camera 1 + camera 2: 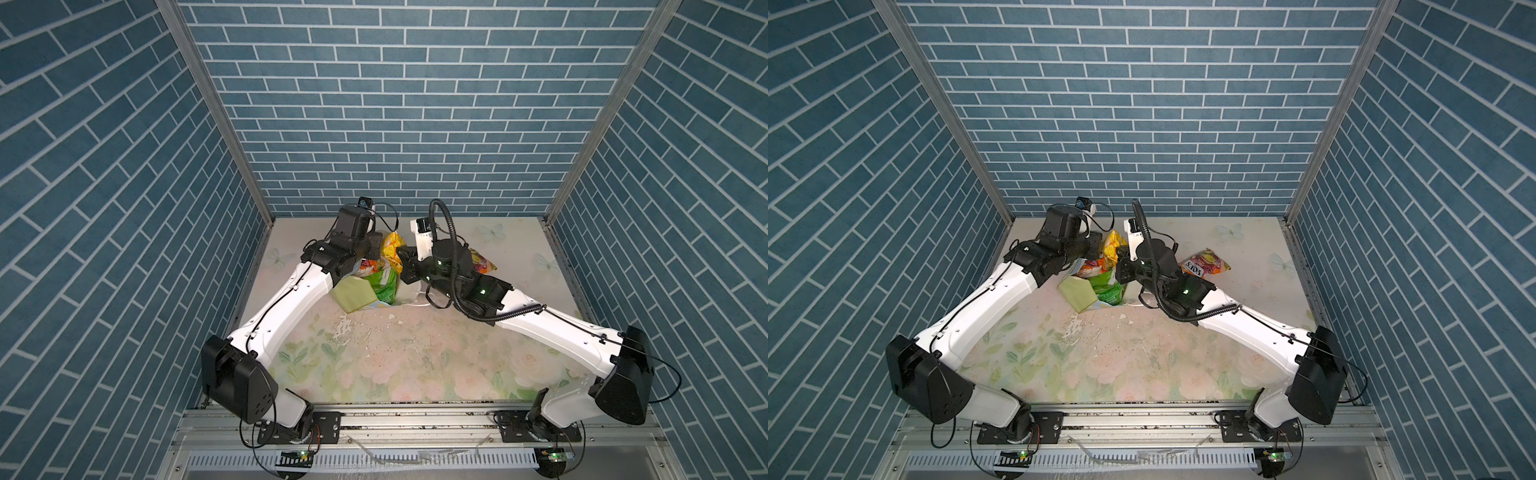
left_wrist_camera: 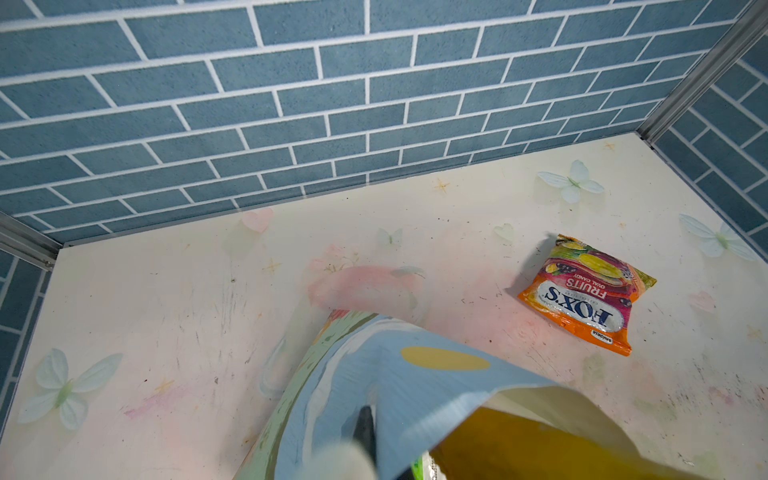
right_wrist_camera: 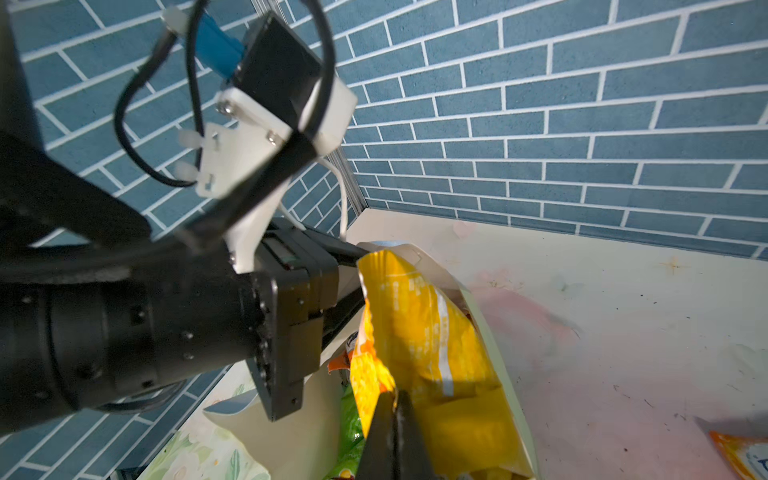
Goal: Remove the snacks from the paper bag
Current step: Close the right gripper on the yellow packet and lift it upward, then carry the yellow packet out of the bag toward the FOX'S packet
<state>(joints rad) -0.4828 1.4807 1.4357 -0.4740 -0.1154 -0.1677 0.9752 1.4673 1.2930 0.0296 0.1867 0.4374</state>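
Pulling from here looks dicey: the right gripper [image 3: 392, 409] is pinched shut on the yellow packet [image 3: 419, 332] sticking out of the paper bag [image 1: 353, 296], while the left gripper [image 3: 357, 252] clamps the bag's rim. That thin pinch could slip, or the bag tear. One orange packet [image 2: 582, 295] lies beside it.

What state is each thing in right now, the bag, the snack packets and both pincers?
paper bag, mouth open, rim pinched
yellow packet, sticking out of the bag mouth, gripped
green packet, inside the bag
FOX'S packet, out, lying flat on the table
left pincer, shut on the paper bag
right pincer, shut on the yellow packet
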